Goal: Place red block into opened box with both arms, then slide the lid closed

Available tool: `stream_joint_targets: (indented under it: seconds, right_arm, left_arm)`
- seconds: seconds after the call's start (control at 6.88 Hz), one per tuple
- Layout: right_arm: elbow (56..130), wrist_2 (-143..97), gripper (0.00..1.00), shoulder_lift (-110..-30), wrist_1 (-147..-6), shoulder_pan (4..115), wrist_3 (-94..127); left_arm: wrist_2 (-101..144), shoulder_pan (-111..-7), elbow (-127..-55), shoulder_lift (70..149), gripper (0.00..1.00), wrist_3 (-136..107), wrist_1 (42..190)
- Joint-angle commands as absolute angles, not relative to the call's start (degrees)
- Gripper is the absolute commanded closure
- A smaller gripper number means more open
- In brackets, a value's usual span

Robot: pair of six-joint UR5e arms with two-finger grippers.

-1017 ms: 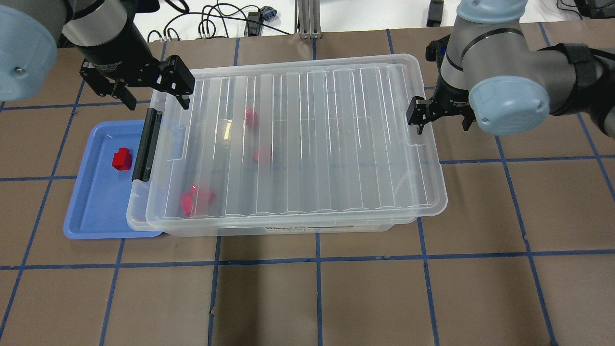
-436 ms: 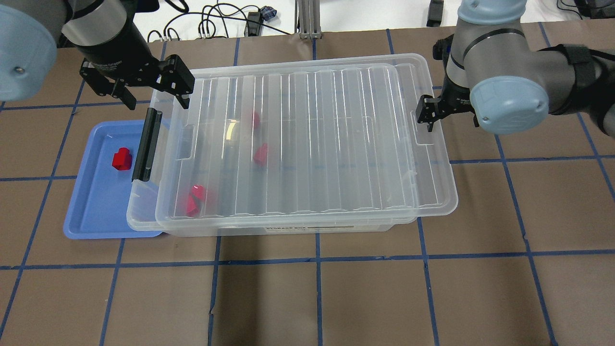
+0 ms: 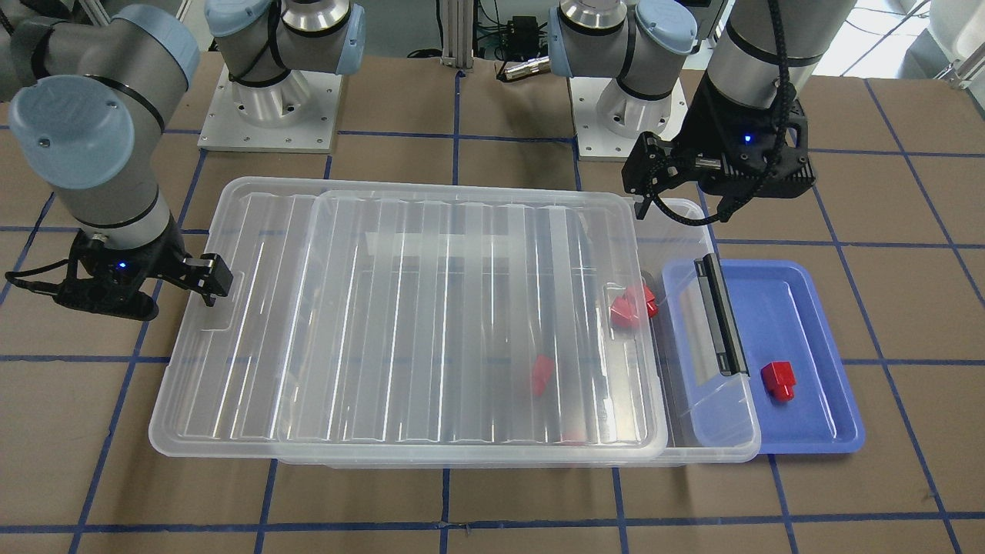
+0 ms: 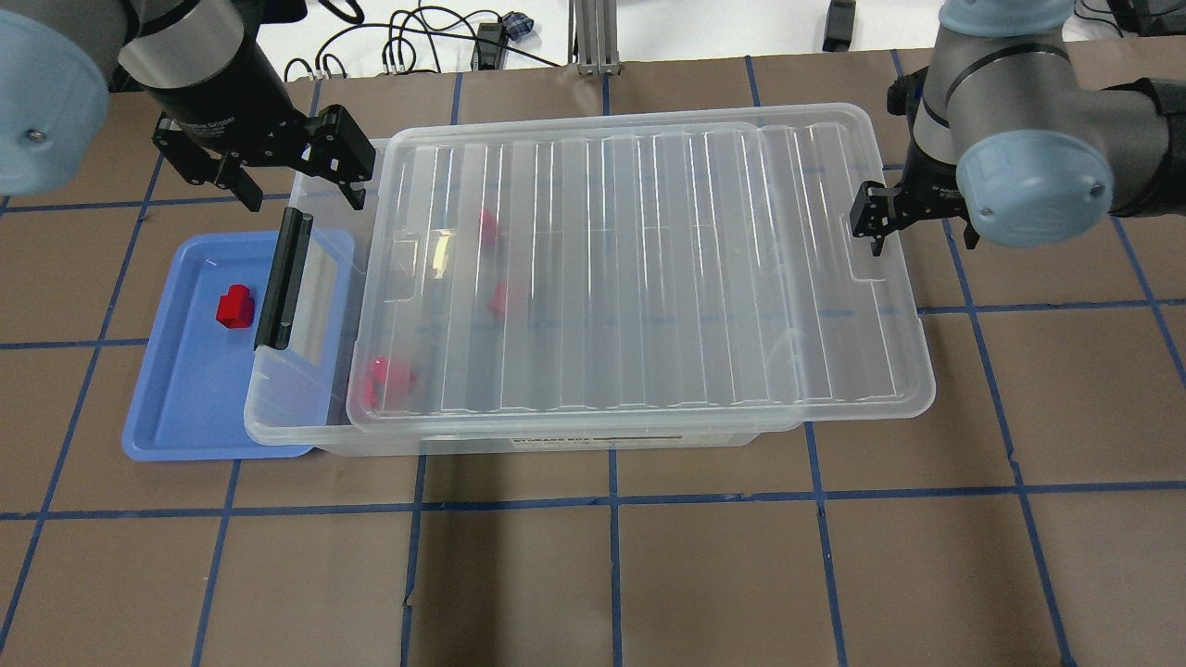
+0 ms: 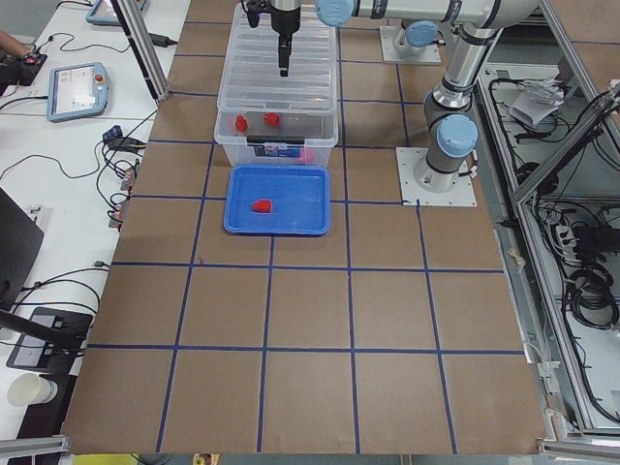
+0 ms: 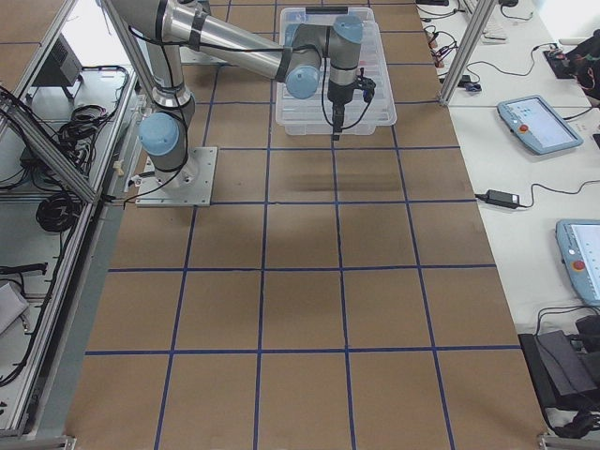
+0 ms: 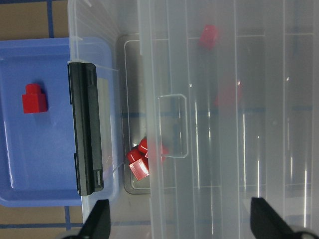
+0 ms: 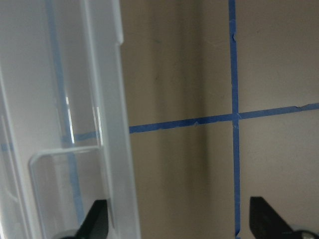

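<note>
The clear box (image 4: 271, 419) lies across the table, its black latch bar (image 4: 283, 278) at the left end. The ribbed lid (image 4: 649, 269) rests on top, shifted right so the left end is uncovered. Inside are several red blocks (image 4: 501, 298), with a pair near the latch end (image 7: 144, 159). One more red block (image 4: 234, 307) sits on the blue tray. My left gripper (image 4: 296, 181) hovers open over the box's far left corner, holding nothing. My right gripper (image 4: 915, 232) is open, with one finger (image 4: 871, 222) in the lid's right-hand notch.
The blue tray (image 4: 176, 408) lies partly under the box's left end. Cables (image 4: 408, 46) run along the far table edge. The lid overhangs the box on the right. Brown table with blue tape lines (image 4: 611, 556) stretches in front.
The lid has slid to the right together with my right gripper, uncovering the latch end of the box. My left gripper has stayed in place.
</note>
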State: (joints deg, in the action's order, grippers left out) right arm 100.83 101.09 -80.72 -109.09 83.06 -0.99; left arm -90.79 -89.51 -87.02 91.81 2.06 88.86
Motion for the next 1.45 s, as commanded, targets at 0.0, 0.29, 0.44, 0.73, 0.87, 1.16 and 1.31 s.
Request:
stream_joint_targets:
  seconds: [0.0, 0.29, 0.44, 0.73, 0.87, 1.16, 1.31]
  right_arm:
    - [100.64, 102.90, 0.00, -80.95, -107.58, 78.51, -1.75]
    - [100.46, 105.73, 0.00, -81.30, -107.49, 75.77, -2.11]
    - [100.55, 105.82, 0.00, -81.30, -107.49, 74.80, -2.11]
    - [100.81, 105.91, 0.00, -81.30, -107.49, 74.71, -2.11]
    - [100.55, 105.91, 0.00, -81.30, -107.49, 74.62, -2.11]
    - [100.63, 106.00, 0.00, -81.30, -107.49, 74.27, -2.20]
    - [100.55, 106.17, 0.00, -81.21, -107.40, 74.18, -2.63]
  left_arm:
    - [-91.23, -89.30, -87.01, 91.67, 0.00, 2.37, 88.94]
    - [-90.63, -81.10, -87.01, 93.07, 0.00, 6.55, 89.56]
    - [-90.53, -75.99, -87.27, 95.08, 0.00, 12.07, 89.47]
    - [-91.23, -68.60, -86.23, 99.73, 0.00, 19.47, 88.68]
    - [-90.97, -65.94, -86.22, 102.28, 0.00, 21.25, 85.29]
    - [-91.41, -63.82, -86.39, 107.47, 0.00, 29.21, 81.94]
    - [-91.32, -63.20, -87.53, 110.10, 0.00, 30.40, 78.17]
